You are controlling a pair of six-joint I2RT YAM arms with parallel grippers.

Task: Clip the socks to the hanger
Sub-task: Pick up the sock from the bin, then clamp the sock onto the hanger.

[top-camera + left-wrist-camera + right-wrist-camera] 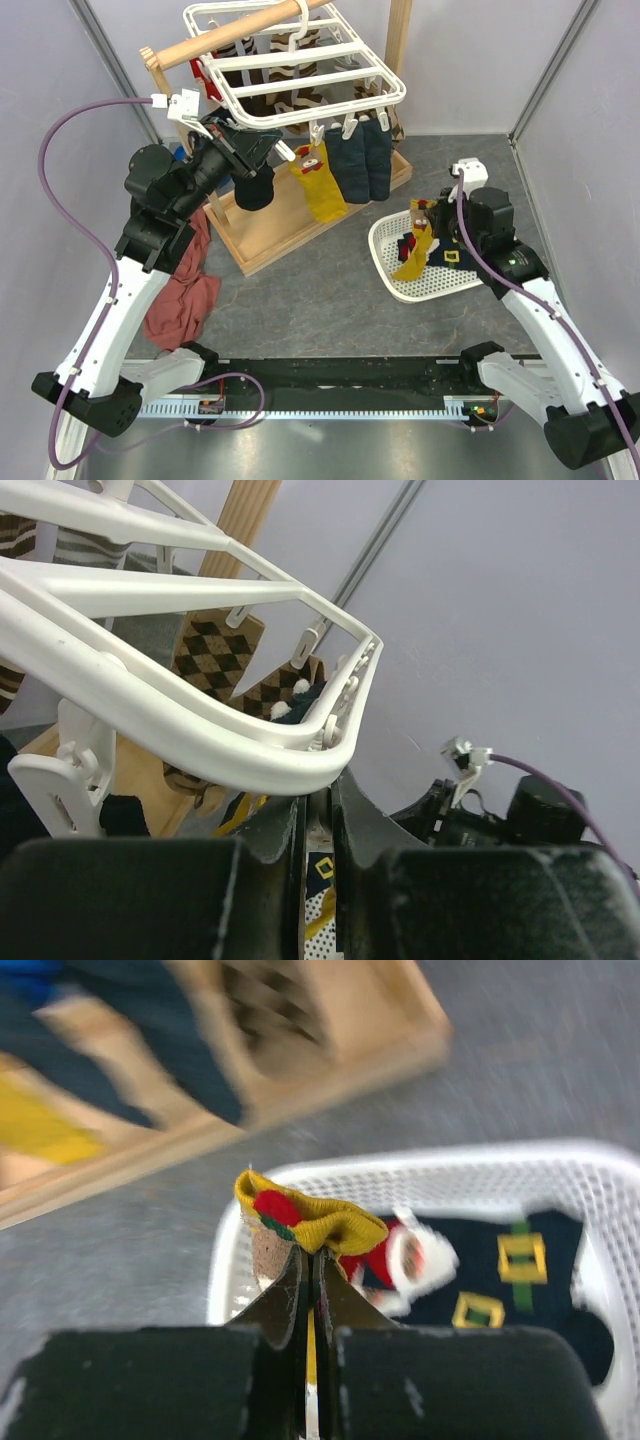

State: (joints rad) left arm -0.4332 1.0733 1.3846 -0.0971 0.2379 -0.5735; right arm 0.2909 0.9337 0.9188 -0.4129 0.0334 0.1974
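Observation:
The white hanger (300, 62) hangs from the wooden pole, with one mustard-yellow sock (320, 188) and the navy pair (362, 160) clipped along its front edge. My left gripper (268, 150) is at the hanger's front left edge. In the left wrist view it (318, 792) sits right under the frame's rim (200, 752), shut on a pale clip peg (318, 822). My right gripper (432, 213) is shut on the cuff of the second mustard-yellow sock (325, 1222) and holds it above the basket, the sock (414, 252) hanging down.
A white mesh basket (388, 272) at the right holds a dark sock with yellow squares (500, 1280). Brown argyle socks (220, 658) hang behind the frame. A black sock (255, 190) hangs below my left gripper. A red cloth (185, 290) lies at the left beside the wooden stand base (285, 235).

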